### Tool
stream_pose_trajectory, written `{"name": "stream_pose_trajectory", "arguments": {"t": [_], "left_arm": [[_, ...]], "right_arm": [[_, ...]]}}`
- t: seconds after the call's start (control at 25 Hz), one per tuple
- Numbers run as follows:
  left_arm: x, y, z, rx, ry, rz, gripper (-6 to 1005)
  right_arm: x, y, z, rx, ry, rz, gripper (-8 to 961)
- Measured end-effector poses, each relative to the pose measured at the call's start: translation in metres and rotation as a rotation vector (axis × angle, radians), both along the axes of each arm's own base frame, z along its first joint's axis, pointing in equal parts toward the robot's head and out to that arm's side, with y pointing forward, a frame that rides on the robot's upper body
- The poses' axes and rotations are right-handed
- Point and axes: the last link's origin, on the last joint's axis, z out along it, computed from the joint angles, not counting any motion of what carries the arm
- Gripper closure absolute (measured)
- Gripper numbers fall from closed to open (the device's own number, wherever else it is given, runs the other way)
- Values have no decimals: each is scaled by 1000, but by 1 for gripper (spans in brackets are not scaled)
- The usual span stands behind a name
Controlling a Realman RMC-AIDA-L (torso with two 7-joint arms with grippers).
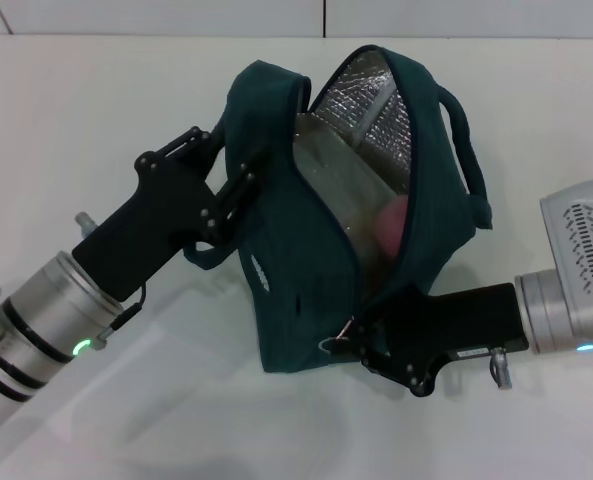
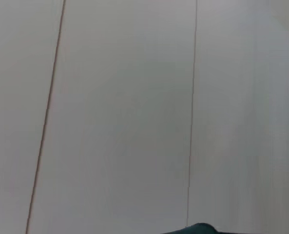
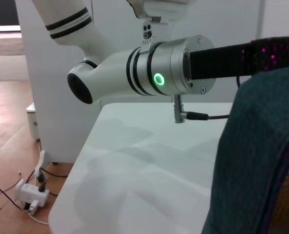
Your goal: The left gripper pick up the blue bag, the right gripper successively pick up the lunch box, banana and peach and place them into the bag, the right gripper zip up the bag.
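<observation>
The blue bag (image 1: 286, 270) rests tilted on the white table, its mouth gaping and the silver foil lining (image 1: 371, 100) showing. My left gripper (image 1: 238, 185) is opening on the bag's fabric at its left side. At the bag's lower end, my right gripper (image 1: 361, 340) is shut on the metal ring pull (image 1: 342, 335) of the zipper. The pink peach (image 1: 391, 225) shows deep inside the bag. A pale glossy flat surface (image 1: 326, 180) beside it looks like the lunch box lid. The banana is hidden. The bag (image 3: 251, 161) fills the right wrist view's edge.
The white table (image 1: 126, 430) spreads under the bag, and its edge (image 3: 81, 161) shows in the right wrist view. My left arm's silver cylinder (image 3: 168, 73) reaches over the table. A power strip (image 3: 31, 195) lies on the floor beyond.
</observation>
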Motion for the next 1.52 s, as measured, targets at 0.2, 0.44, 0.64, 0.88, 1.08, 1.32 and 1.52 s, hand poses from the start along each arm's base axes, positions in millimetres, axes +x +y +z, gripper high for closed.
{"name": "stream_pose_trajectory", "arguments": {"t": [0.2, 0.44, 0.64, 0.88, 1.08, 1.32, 1.52], "left_arm": [[-8, -2, 4, -26, -71, 77, 567], [-17, -16, 11, -45, -151, 108, 335], [-24, -39, 13, -81, -146, 79, 233], [-42, -79, 6, -122, -33, 59, 228], [-48, -92, -6, -141, 35, 72, 229], [-49, -75, -20, -182, 73, 138, 231], [-48, -56, -23, -172, 95, 170, 232]], "right_arm": [[-3, 3, 4, 16, 6, 17, 929], [-12, 9, 9, 27, 21, 46, 929], [-17, 17, 14, 65, 50, 35, 929], [-25, 25, 16, 100, 67, 21, 929], [-33, 30, 16, 112, 84, 17, 929], [-40, 34, 17, 115, 118, 5, 929], [-39, 32, 17, 114, 132, -8, 929]]}}
